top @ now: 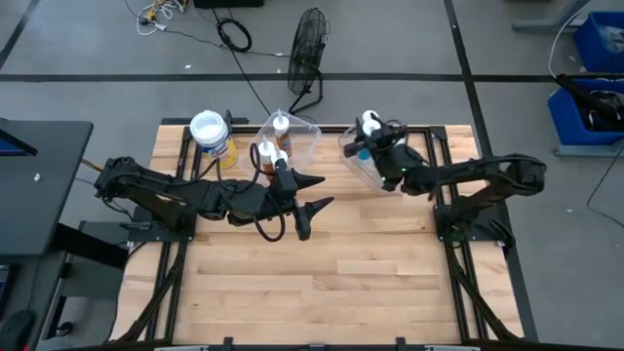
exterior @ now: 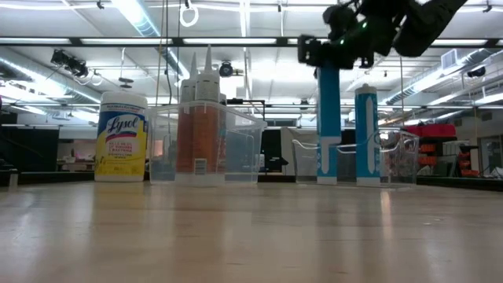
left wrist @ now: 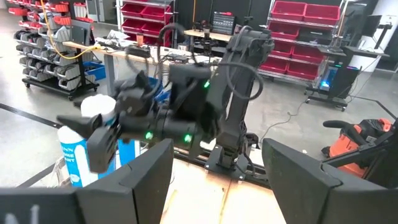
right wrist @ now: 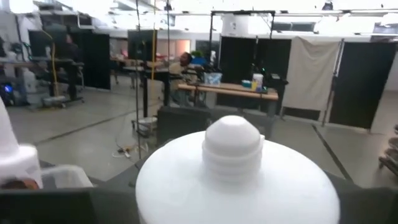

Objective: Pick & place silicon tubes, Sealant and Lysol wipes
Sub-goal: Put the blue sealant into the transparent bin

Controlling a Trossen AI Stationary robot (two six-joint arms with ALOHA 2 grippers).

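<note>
A: What's done?
B: Orange tubes (top: 276, 139) are sitting in the upper-middle bin (top: 304, 132); Lysol wipes (top: 212, 136) are waiting outside, upper left.
A: Grippers?
B: Left gripper (top: 310, 195) is hovering open, empty; right gripper (top: 370, 136) is gripping a blue tube (exterior: 328, 118).

Pretty bright all round, light comes from ceiling strips (exterior: 141, 16) overhead that blow out to white in the low view. Worktop (exterior: 251, 236) has a soft sheen, foreground mushy. White cap (right wrist: 231, 146) right in front of the right gripper is glary and out of focus. Right arm (left wrist: 186, 118) beyond the left gripper is blurred.
</note>
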